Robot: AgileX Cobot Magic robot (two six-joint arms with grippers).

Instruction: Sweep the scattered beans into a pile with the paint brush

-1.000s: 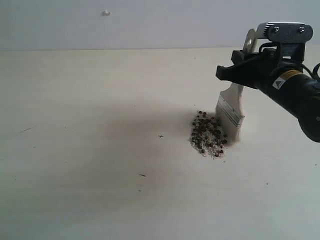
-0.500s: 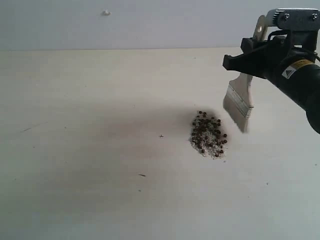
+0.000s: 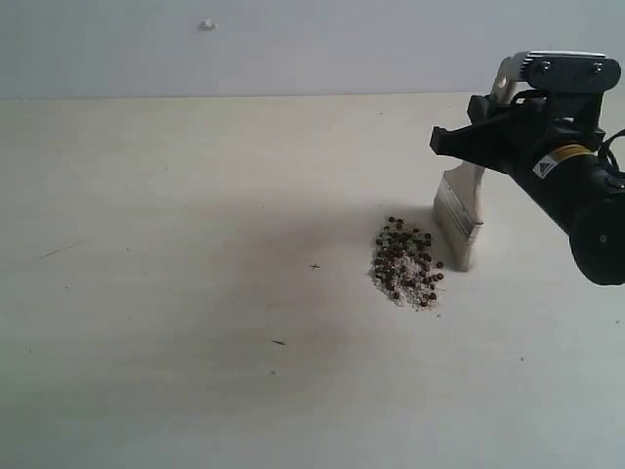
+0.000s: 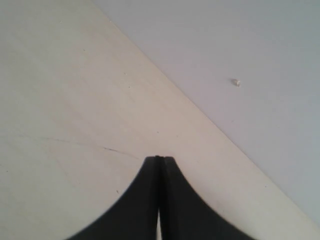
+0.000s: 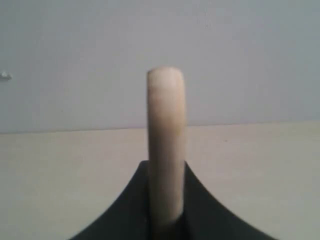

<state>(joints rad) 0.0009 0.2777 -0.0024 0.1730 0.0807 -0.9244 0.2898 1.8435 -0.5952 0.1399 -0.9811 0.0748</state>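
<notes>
The beans [image 3: 405,260] lie in one small dark reddish-brown heap on the pale table, mixed with fine whitish grains. The paint brush [image 3: 459,217] stands almost upright just right of the heap, bristles down at the table beside the heap's right edge. My right gripper [image 3: 485,137] is shut on its cream handle, which the right wrist view shows edge-on as a pale bar [image 5: 165,145] between the black fingers. My left gripper [image 4: 159,159] is out of the exterior view; its wrist view shows it shut with nothing in it, over bare table.
The pale table [image 3: 195,322] has a few tiny specks [image 3: 278,342] left of the heap. A grey wall [image 3: 293,44] runs along its far edge with a small white mark [image 3: 207,24] on it.
A second ago the brush touched the heap's right side; it then lifted up and to the right, and now it has come back down beside the heap. The heap has kept its shape.
</notes>
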